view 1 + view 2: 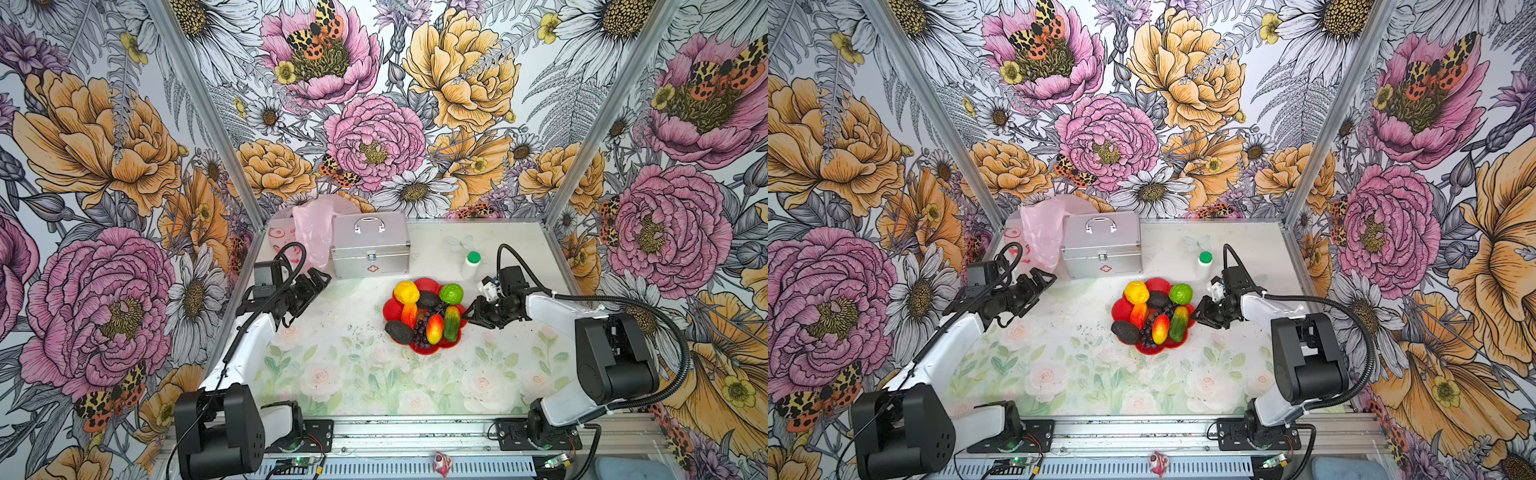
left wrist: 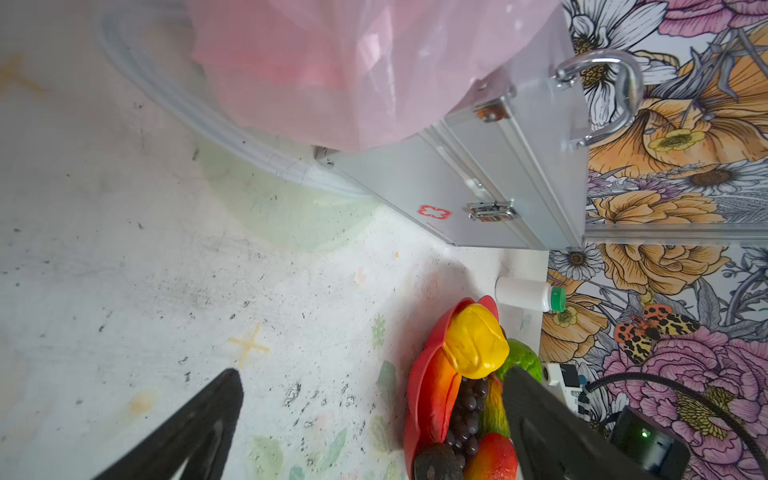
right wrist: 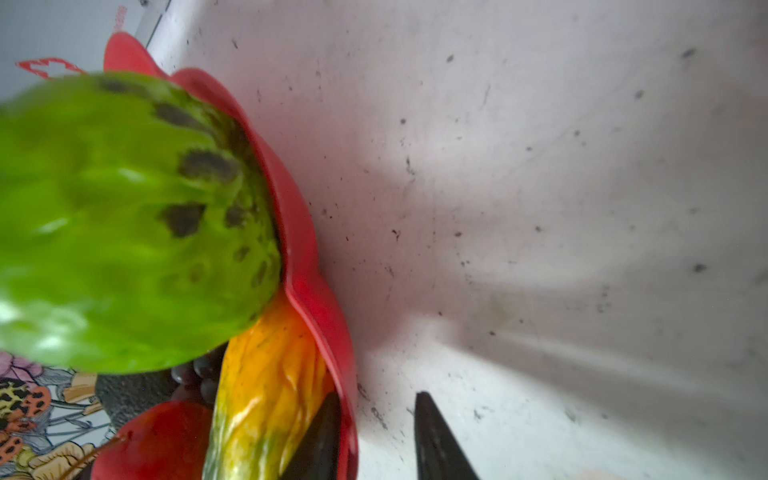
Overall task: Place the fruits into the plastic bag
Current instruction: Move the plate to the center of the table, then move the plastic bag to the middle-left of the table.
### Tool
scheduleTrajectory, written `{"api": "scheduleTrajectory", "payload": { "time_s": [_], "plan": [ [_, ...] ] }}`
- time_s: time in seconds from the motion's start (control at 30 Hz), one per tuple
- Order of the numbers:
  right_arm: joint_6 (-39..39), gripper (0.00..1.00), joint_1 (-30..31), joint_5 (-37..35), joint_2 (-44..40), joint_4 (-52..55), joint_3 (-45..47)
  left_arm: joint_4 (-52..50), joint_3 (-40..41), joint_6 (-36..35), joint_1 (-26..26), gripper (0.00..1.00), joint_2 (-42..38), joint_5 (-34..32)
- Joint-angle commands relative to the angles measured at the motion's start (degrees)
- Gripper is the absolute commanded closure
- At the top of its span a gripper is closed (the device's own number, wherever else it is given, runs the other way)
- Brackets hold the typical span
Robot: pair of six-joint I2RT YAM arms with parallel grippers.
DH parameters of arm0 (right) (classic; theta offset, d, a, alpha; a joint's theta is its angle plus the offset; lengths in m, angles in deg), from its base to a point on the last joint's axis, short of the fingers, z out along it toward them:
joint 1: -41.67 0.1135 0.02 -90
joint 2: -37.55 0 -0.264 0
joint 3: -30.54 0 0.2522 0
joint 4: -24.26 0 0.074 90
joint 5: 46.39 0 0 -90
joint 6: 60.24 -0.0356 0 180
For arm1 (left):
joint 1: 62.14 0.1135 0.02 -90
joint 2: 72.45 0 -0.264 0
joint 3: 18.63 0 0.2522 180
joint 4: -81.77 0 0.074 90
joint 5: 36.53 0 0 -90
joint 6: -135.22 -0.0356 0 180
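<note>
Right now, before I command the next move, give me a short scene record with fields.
fruits: piled on the red plate, mid-table
plastic bag: far left corner, beside the silver case
left gripper: open, empty, near the bag
right gripper: open, astride the plate rim by the green-orange fruit
white bottle: upright, behind the plate

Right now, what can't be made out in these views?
- plastic bag: mouth unseen; metal case covers part in both top views, left wrist view crops it.
- right hand: straddles red plate rim in right wrist view; contact unclear.
- round green fruit: blurred, right wrist view.
- grape bunch: mostly buried in the pile, both top views.
</note>
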Motion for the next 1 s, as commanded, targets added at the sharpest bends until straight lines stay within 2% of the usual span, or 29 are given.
{"api": "scheduleTrajectory", "payload": {
  "time_s": [0.0, 0.2, 0.37, 0.57, 0.87, 0.97],
  "plan": [
    [0.06, 0.60, -0.84, -0.80, -4.16, 1.71, 0.91, -3.92, -3.54, -4.42, -0.48, 0.01, -2.77, -4.65],
    [-3.64, 0.52, -1.36, -0.52, -15.93, 6.24, 2.63, -10.31, -12.64, -9.39, -0.36, 0.01, -4.53, -15.25],
    [-6.29, 0.47, -1.62, -0.80, -23.42, 9.50, 0.83, -10.37, -24.35, -10.58, 1.99, 0.01, 4.40, -16.62],
    [-8.67, 0.39, -1.64, -0.25, -22.69, 10.40, -7.70, -10.28, -39.35, -12.50, 2.18, 0.02, 21.91, -14.70],
    [-9.93, 0.36, -1.58, 0.24, -19.21, 10.40, -15.52, -12.73, -54.73, -13.62, 0.10, 0.09, 38.47, -13.31],
    [-9.93, 0.36, -1.60, 0.35, -17.69, 10.40, -17.11, -12.92, -58.20, -12.85, -0.24, 0.20, 42.48, -12.88]
  ]
}}
